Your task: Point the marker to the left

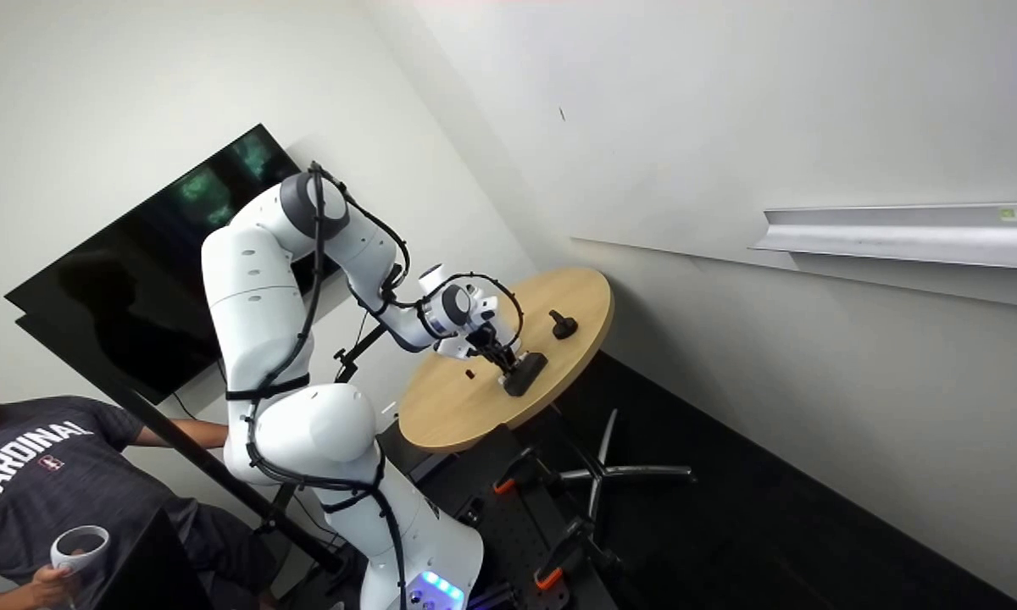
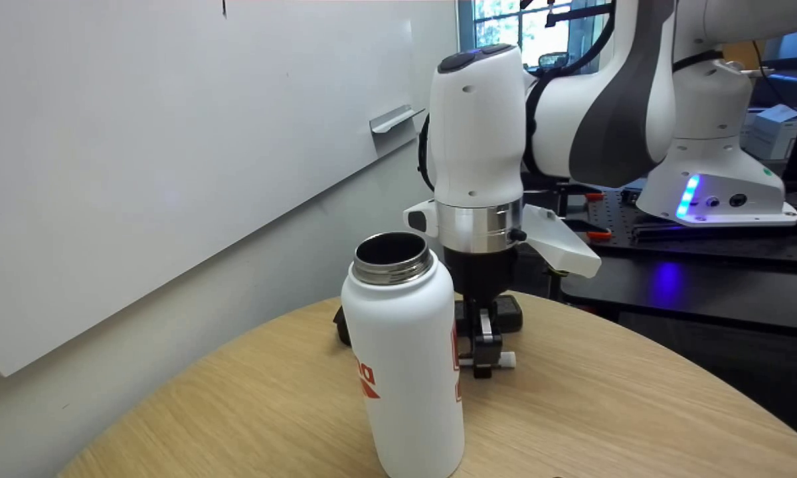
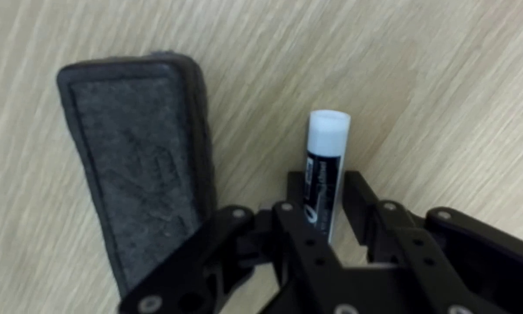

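Note:
The marker is a short white stick with a black label. In the wrist view its white end points up and away from my gripper. Its lower end is hidden under the fingers, and no red end shows. My fingertips sit close on both sides of the marker, about its width apart, so I appear shut on it. In an exterior view the marker lies level across my fingers, just above or on the round wooden table. Whether it touches the table is unclear. My gripper also shows over the table.
A black eraser block lies beside the marker, left in the wrist view. A tall white open bottle stands near the gripper and partly hides it. A black object and a small black piece lie on the table.

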Controlling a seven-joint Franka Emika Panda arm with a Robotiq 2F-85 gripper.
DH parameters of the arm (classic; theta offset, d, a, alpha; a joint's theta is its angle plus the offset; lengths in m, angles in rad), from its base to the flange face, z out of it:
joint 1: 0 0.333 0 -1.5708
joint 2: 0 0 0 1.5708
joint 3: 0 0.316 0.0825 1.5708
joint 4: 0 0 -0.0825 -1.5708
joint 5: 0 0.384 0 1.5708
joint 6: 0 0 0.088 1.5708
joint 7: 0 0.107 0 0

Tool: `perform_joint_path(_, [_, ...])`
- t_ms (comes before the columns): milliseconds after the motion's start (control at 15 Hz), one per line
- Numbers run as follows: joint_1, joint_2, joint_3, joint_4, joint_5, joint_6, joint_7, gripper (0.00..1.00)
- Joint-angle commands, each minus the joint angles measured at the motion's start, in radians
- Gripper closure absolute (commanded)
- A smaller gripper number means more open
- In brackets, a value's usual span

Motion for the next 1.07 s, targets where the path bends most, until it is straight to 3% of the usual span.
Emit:
perform_joint_path(0, [0.035,-0.009,-0.031,-0.007,0.025,0.014,-0.013,0.99])
perform_joint_path(133, [0.03,-0.02,-0.012,-0.017,0.026,0.009,-0.045,0.95])
perform_joint_path(600, [0.066,-0.163,0.069,-0.159,0.005,-0.113,-0.258,0.95])
perform_joint_path(1000, [0.054,-0.19,0.181,-0.193,-0.018,-0.089,-0.503,0.95])
